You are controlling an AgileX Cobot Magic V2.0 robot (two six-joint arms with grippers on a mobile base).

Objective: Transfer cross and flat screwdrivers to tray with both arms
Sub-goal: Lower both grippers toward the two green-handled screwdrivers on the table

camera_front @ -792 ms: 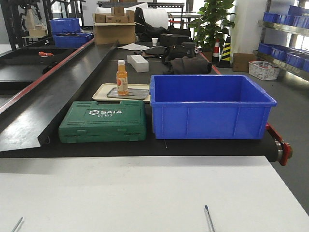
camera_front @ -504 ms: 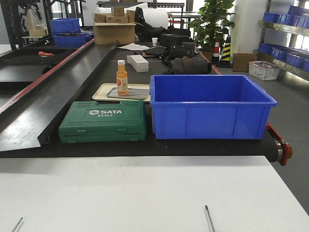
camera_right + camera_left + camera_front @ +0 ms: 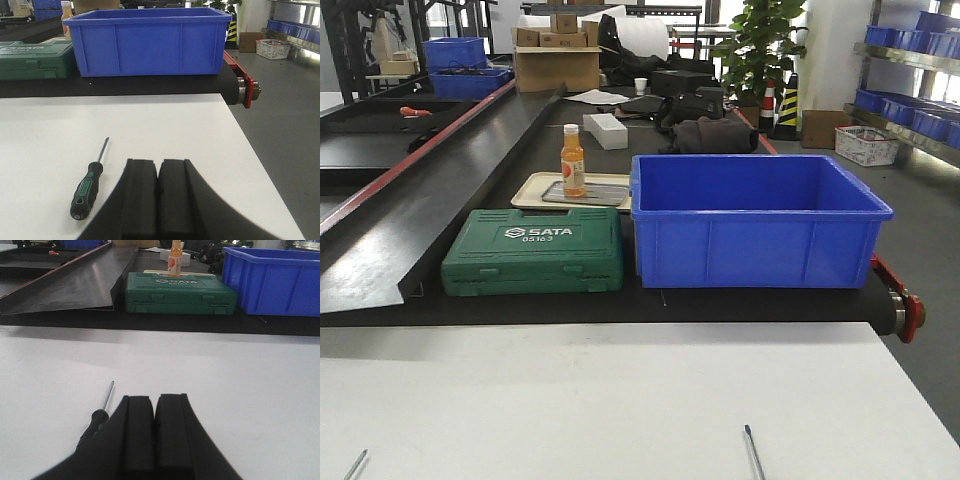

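Note:
Two black-and-green screwdrivers lie on the white table. One screwdriver (image 3: 95, 420) lies just left of my left gripper (image 3: 155, 399), its handle partly hidden behind the left finger and its steel shaft pointing away. The other screwdriver (image 3: 88, 188) lies in full view left of my right gripper (image 3: 159, 162), shaft pointing toward the blue bin. Both grippers are shut with nothing between the pads, and neither touches a screwdriver. In the front view only the two shaft tips show, the left one (image 3: 356, 463) and the right one (image 3: 752, 452). The tray is in view.
Beyond the white table's far edge runs a black conveyor carrying a green SATA tool case (image 3: 534, 251), a deep blue bin (image 3: 755, 220) and a beige tray (image 3: 535, 190) with an orange bottle (image 3: 573, 160). The table's right edge (image 3: 260, 165) drops to the floor.

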